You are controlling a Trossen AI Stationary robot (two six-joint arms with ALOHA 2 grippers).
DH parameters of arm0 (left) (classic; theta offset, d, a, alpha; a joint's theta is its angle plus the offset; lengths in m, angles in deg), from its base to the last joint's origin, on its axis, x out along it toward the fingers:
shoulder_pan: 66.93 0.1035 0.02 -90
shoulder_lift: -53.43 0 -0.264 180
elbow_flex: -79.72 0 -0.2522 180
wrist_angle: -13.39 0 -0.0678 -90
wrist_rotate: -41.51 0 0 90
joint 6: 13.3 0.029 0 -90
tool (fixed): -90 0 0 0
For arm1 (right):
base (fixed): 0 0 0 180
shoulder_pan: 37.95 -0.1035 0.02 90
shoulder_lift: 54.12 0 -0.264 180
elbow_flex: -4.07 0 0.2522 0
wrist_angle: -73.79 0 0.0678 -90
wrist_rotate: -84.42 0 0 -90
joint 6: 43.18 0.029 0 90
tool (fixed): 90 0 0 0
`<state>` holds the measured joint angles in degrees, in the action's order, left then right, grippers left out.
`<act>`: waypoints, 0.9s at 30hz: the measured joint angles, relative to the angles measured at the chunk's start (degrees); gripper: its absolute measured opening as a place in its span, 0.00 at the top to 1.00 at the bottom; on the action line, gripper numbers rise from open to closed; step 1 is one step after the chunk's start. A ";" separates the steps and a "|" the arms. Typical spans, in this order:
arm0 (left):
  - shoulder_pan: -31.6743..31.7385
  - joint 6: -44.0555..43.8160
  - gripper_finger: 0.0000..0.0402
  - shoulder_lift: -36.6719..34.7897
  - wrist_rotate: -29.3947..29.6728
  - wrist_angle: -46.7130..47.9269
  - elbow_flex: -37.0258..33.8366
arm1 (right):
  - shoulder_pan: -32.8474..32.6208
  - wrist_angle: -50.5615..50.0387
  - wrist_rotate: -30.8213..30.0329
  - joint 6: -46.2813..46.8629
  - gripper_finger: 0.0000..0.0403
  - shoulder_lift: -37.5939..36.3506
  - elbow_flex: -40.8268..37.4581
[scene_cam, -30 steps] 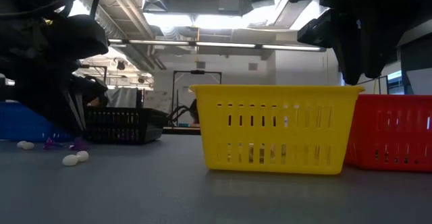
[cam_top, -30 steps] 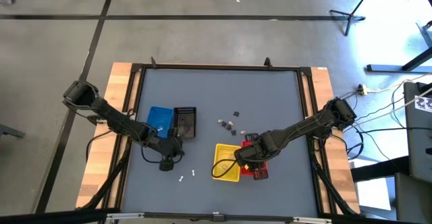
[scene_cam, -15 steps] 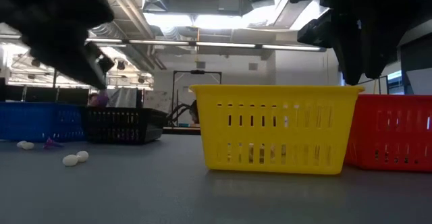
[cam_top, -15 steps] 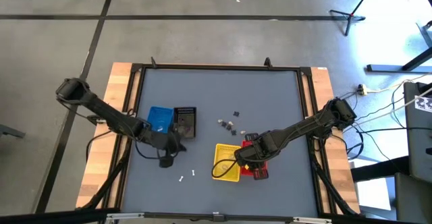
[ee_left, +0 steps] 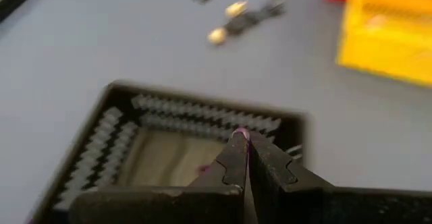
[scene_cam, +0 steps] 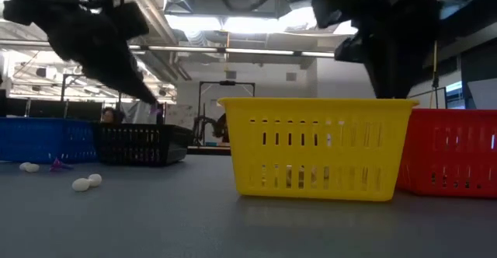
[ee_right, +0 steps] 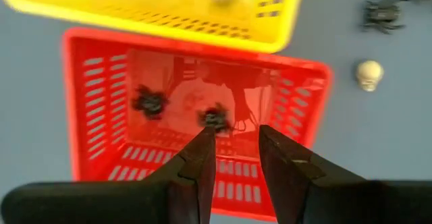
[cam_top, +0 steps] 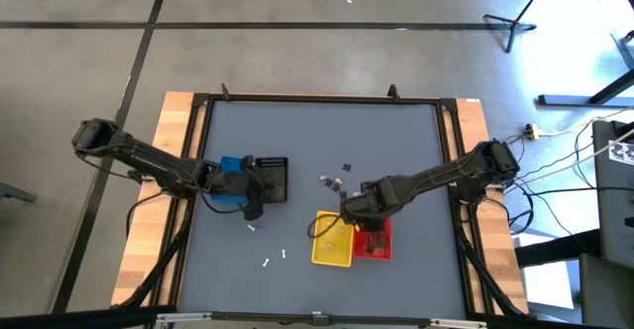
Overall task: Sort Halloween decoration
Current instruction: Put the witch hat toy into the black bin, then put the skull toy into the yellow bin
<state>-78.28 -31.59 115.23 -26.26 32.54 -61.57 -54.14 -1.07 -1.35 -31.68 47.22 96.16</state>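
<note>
**Four mesh baskets on a grey table, trinkets part sorted**

Four small baskets are set on a grey table top (cam_top: pixel 317 146) framed by dark rails, with pale wooden strips at both sides. Grey floor marked with dark lines is seen around it; ceiling lights and a dark frame are seen beyond the table in the low view.

A blue basket (cam_top: pixel 231 170) and a black basket (cam_top: pixel 274 177) are placed side by side on the left; a yellow basket (cam_top: pixel 332 240) and a red basket (cam_top: pixel 374 240) touch on the right. Loose trinkets (cam_top: pixel 335 182) are scattered between the pairs, and white ones (cam_top: pixel 274 259) lie nearer the front edge.

The left gripper (ee_left: pixel 241 137) is held over the black basket, its fingers pinched shut on a tiny purplish trinket (ee_left: pixel 239 133). The right gripper (ee_right: pixel 234 143) is held above the red basket with its fingers parted and nothing between them; two dark spider trinkets (ee_right: pixel 150 101) are seen on the basket floor, and a pale skull (ee_right: pixel 369 73) lies on the table beside it.
</note>
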 joint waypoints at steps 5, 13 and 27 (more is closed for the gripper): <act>2.94 -0.02 1.00 0.02 1.27 3.42 0.00 | 3.94 0.00 0.04 -0.22 0.72 0.00 0.00; 5.02 -0.07 1.00 0.04 1.16 3.20 0.00 | 10.54 1.70 -1.80 -4.84 0.72 0.00 0.00; 6.24 -1.22 0.87 0.04 -1.49 2.95 0.00 | 17.51 18.48 -2.29 -5.87 0.72 0.00 -0.65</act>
<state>-72.04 -32.81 115.27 -27.75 35.49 -61.57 -36.64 17.41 -3.64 -37.55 47.22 95.51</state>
